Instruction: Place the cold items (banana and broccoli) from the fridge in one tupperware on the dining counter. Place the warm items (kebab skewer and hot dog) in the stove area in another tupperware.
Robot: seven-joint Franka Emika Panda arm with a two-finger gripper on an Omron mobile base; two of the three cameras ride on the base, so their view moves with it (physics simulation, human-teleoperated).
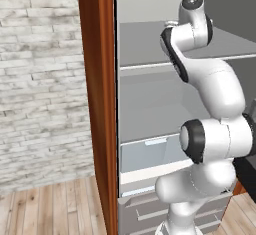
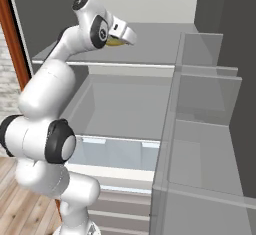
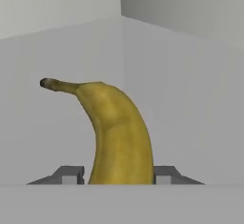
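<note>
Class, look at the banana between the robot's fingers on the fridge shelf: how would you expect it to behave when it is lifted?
The banana is curved with a smooth skin, so it might twist or slip in the tool. It looks firm, so it probably keeps its shape. Gripped near one end, its long stem end may droop.

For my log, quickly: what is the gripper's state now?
Gripper: jaws closed on the banana, on the fridge shelf.
</note>
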